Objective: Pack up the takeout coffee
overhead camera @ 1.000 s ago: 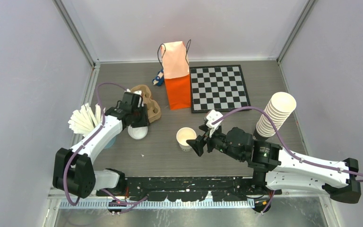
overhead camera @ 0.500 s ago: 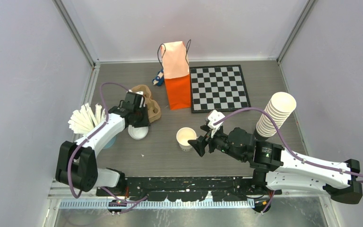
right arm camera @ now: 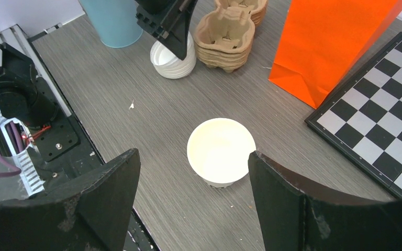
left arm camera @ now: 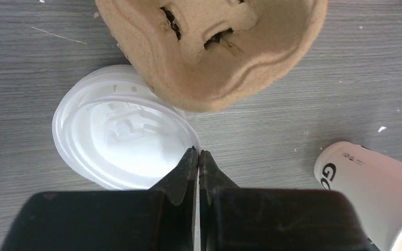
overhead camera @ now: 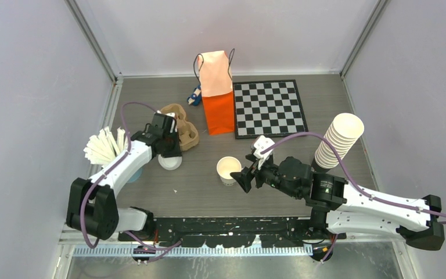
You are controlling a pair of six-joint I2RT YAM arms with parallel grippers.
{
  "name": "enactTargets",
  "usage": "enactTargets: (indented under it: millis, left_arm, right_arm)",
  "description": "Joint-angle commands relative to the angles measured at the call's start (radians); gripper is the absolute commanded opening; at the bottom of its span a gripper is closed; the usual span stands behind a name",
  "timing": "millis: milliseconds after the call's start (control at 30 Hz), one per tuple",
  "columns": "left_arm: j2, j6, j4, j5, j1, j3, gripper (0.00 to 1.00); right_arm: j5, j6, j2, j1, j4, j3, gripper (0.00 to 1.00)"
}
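The takeout coffee cup (overhead camera: pixel 229 169) is a small white paper cup standing upright mid-table, top uncovered and no lid on it; it also shows in the right wrist view (right arm camera: pixel 221 150) and at the left wrist view's edge (left arm camera: pixel 366 180). My right gripper (overhead camera: pixel 245 174) hovers just right of it, open (right arm camera: pixel 192 155), its fingers apart on either side of the cup's near rim without touching. A stack of loose white lids (left arm camera: pixel 120 130) lies beside the cardboard carriers. My left gripper (left arm camera: pixel 198 154) is shut on the top lid's right rim, also seen from the top (overhead camera: pixel 171 154).
The orange paper bag (overhead camera: pixel 218 96) stands open at the back centre beside a chessboard (overhead camera: pixel 269 107). Stacked brown cup carriers (overhead camera: pixel 183 125) touch the lids. A tall stack of lidless cups (overhead camera: pixel 340 139) leans at right. A blue cup (right arm camera: pixel 112 21) with white sticks stands at left.
My left gripper's fingers have closed together on the rim of the top lid. The right arm and the cup have not moved.
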Motion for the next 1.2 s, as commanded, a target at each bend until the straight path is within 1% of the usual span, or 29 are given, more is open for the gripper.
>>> enactTargets:
  millis: [0, 267, 367, 467, 633, 700, 833, 933, 1033, 1167]
  left_arm:
    - [-0.086, 0.004, -0.043, 0.042, -0.002, 0.055, 0.0]
    - [-0.204, -0.005, -0.142, 0.153, -0.002, 0.106, 0.0]
    - [-0.285, -0.011, -0.149, 0.223, -0.002, 0.109, 0.0]
    - [-0.359, -0.038, -0.122, 0.344, -0.002, 0.105, 0.0]
    - [-0.46, -0.132, -0.015, 0.596, -0.002, 0.081, 0.0]
    - [-0.497, -0.195, 0.076, 0.713, -0.002, 0.055, 0.0]
    - [-0.573, -0.311, 0.27, 0.883, -0.002, -0.012, 0.0]
    - [-0.604, -0.364, 0.356, 0.978, -0.002, -0.044, 0.0]
    - [-0.621, -0.433, 0.451, 1.067, -0.002, -0.069, 0.0]
    - [-0.661, -0.463, 0.486, 1.09, -0.002, -0.08, 0.0]
  right_arm:
    - [-0.008, -0.002, 0.014, 0.005, 0.025, 0.044, 0.8]
    - [-0.055, -0.023, 0.034, 0.006, 0.062, 0.049, 0.8]
    - [-0.097, -0.066, 0.014, 0.006, 0.151, 0.004, 0.82]
    - [-0.143, -0.13, 0.007, 0.005, 0.269, -0.031, 0.87]
    - [-0.243, -0.287, 0.057, 0.006, 0.418, -0.052, 0.89]
    - [-0.248, -0.336, 0.081, 0.005, 0.488, -0.065, 0.9]
    - [-0.26, -0.424, 0.109, 0.005, 0.636, -0.114, 0.92]
    - [-0.305, -0.495, 0.121, 0.006, 0.751, -0.173, 0.92]
    - [-0.364, -0.544, 0.121, 0.006, 0.768, -0.186, 0.93]
    - [-0.369, -0.558, 0.127, 0.005, 0.822, -0.207, 0.93]
